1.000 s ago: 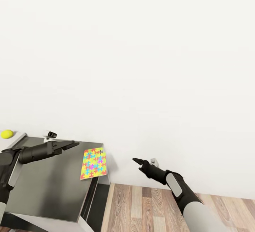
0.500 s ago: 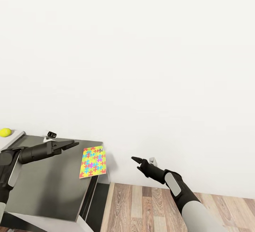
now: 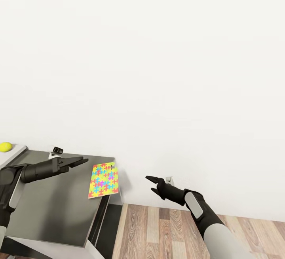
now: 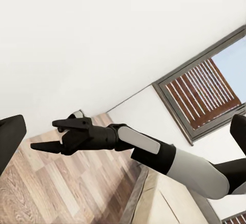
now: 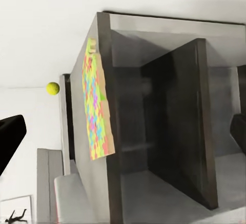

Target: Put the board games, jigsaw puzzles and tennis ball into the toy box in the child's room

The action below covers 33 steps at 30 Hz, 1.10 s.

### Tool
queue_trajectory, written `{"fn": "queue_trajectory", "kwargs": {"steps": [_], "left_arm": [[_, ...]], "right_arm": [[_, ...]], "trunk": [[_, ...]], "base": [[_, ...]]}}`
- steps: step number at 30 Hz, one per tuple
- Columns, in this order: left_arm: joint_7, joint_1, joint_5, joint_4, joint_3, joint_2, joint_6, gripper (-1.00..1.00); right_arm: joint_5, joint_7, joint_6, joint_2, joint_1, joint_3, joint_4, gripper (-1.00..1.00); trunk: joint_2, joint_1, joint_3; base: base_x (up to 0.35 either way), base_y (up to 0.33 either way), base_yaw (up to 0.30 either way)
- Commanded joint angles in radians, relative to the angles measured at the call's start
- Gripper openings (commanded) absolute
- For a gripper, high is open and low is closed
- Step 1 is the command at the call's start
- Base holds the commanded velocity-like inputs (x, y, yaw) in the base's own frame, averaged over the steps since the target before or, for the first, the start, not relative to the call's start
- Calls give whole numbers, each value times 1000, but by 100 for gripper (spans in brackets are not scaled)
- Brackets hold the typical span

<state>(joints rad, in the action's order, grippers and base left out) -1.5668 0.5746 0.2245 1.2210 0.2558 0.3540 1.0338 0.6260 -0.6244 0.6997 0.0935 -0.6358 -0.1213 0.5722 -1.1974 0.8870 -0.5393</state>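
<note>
The left gripper [image 3: 79,160] hovers with jaws slightly parted and nothing between them, over the dark lower section of the table [image 3: 55,207]. The right gripper [image 3: 152,184], fingers spread and empty, hangs off the table's end above the wood floor [image 3: 158,231], in front of the white wall [image 3: 158,73]; the left wrist view catches it [image 4: 54,136] from the side, fingers apart.

A jigsaw puzzle [image 3: 103,179], bright yellow with multicoloured pieces, lies flat at the dark section's far corner, just beside the edge and between the two grippers. The right wrist view shows it [image 5: 97,108] on that surface, above the open dark side of the table.

The tennis ball [image 3: 5,146] sits on the pale higher top at the far left, near the wall, well apart from the puzzle. A small dark object [image 3: 57,149], too small to identify, rests against the wall behind the left gripper.
</note>
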Motion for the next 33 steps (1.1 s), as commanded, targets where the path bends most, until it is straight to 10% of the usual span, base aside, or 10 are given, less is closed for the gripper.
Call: {"fn": "queue_trajectory", "kwargs": {"steps": [1,33], "left_arm": [[-4,0,-1,0,-1,0,10,100],[-4,0,-1,2,20,-1,5,100]], "right_arm": [[-1,-14,15,1,-2,-6,0,100],[-5,-45,30,0,-5,-4,0,100]], "trunk": [[-1,0,-1],[-1,0,-1]], "base": [[0,0,0],[19,96,0]]}}
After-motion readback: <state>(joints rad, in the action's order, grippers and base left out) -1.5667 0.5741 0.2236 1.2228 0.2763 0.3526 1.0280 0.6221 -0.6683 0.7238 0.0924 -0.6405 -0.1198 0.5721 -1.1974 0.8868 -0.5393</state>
